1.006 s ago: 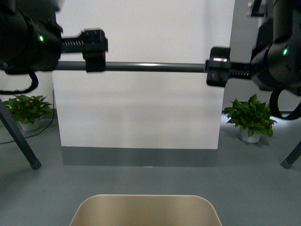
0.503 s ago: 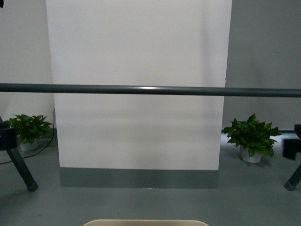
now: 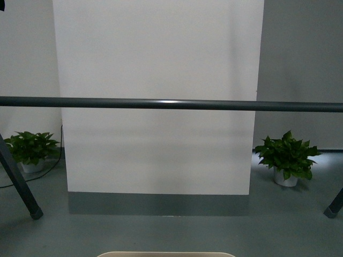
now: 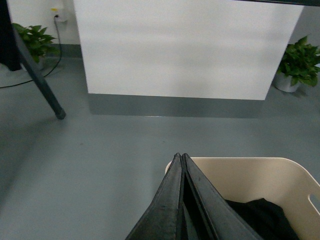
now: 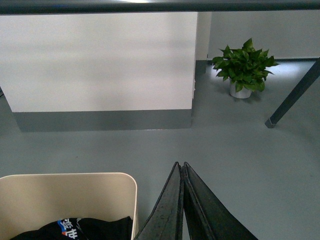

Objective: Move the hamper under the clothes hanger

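- The left end effector (image 4: 180, 159) had its fingers pressed together, holding nothing, above the hamper (image 4: 260, 177) rim.
- The right end effector (image 5: 180, 167) was likewise closed and empty, beside the hamper.
- The hamper, containing dark clothing (image 4: 260, 217), stood on the floor short of the clothes hanger (image 3: 171, 104) bar.
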`<action>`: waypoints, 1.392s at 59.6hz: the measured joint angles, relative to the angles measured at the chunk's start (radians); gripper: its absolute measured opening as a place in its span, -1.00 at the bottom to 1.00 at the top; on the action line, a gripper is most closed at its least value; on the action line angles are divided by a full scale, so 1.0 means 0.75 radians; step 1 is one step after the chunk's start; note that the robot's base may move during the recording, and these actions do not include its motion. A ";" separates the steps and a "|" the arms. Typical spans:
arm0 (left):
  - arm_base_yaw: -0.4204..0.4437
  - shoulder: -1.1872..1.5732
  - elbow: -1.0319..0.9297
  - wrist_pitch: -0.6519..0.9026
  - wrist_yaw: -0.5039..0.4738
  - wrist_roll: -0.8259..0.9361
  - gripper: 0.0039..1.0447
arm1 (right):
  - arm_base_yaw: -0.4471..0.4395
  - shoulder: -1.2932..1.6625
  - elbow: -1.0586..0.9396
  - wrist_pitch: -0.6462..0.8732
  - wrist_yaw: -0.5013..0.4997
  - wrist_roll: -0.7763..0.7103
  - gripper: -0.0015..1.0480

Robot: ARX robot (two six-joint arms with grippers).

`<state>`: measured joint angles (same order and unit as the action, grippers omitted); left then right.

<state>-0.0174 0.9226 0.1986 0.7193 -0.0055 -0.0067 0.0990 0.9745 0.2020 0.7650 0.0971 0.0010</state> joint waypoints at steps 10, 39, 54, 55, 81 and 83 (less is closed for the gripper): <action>0.020 -0.117 -0.079 -0.040 0.005 0.001 -0.94 | -0.063 -0.126 -0.081 -0.049 -0.092 -0.001 -0.96; 0.020 -0.439 -0.199 -0.241 0.008 0.001 -0.94 | -0.129 -0.449 -0.208 -0.245 -0.127 0.000 -0.96; 0.020 -0.557 -0.241 -0.294 0.008 0.001 -0.94 | -0.129 -0.592 -0.262 -0.322 -0.127 -0.001 -0.96; 0.020 -0.572 -0.241 -0.306 0.008 0.002 -0.94 | -0.129 -0.610 -0.262 -0.338 -0.127 -0.001 -0.96; 0.020 -0.852 -0.242 -0.573 0.008 0.002 -0.94 | -0.129 -0.902 -0.262 -0.619 -0.128 -0.001 -0.96; 0.020 -0.868 -0.242 -0.591 0.008 0.001 -0.94 | -0.129 -0.916 -0.262 -0.633 -0.128 -0.001 -0.96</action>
<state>-0.0021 0.2718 0.0174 0.2764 0.0002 -0.0059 0.0021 0.2874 0.0051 0.2901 0.0013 0.0006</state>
